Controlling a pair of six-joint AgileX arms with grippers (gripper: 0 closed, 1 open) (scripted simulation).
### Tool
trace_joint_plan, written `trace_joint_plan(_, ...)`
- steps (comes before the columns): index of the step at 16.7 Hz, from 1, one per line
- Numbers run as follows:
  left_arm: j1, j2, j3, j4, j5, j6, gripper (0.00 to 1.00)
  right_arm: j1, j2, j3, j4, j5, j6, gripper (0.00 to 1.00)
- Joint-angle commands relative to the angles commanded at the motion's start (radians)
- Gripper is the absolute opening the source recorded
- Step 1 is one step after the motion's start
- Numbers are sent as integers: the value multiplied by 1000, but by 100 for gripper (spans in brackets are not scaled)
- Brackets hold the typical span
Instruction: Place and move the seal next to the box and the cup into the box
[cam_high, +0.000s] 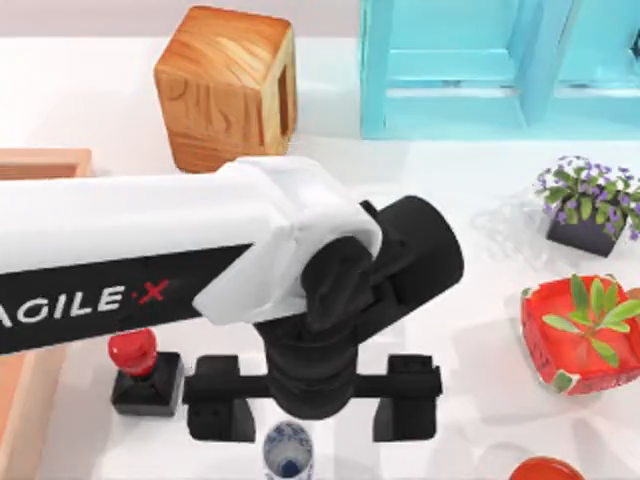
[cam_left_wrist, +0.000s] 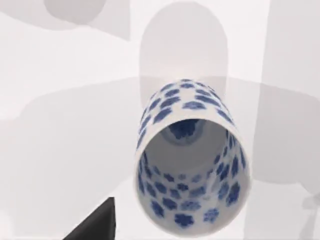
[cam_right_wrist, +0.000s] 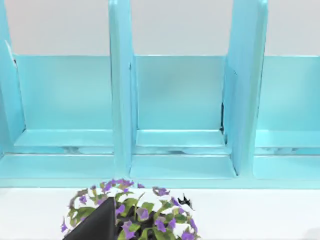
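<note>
White desk w/ a turquoise shelf unit (cam_high: 470, 70) along the far edge. Left arm reaches in from the left, its claw (cam_high: 312, 412) low over the near edge, fingers (cam_high: 222, 400) spread wide w/ nothing between them. Cup (cam_high: 288, 450) stands upright just below the claw, long axis vertical, mouth up; left wrist view looks into its blue-patterned inside (cam_left_wrist: 190, 160). Seal (cam_high: 140, 372) stands upright just left of the claw, red knob up on its black block, near the box (cam_high: 40, 165) at the left edge. Wood cube (cam_high: 225, 85) sits far behind. Right side: purple flower pot (cam_high: 590, 205), red planter (cam_high: 585, 335), orange-red bowl (cam_high: 545, 468). Right claw: can't tell its state; its view faces the shelf unit (cam_right_wrist: 180, 100) and the flower pot (cam_right_wrist: 130, 210).
</note>
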Motion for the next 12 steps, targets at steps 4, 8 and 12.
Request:
trace_joint_plan(4,0,50,-105,162,0,0,100,0,0,0,0,0,0,100)
trace_joint_plan(8,0,68,-141,211,0,0,100,0,0,0,0,0,0,100)
trace_joint_plan(12,0,68,-141,211,0,0,85,0,0,0,0,0,0,100)
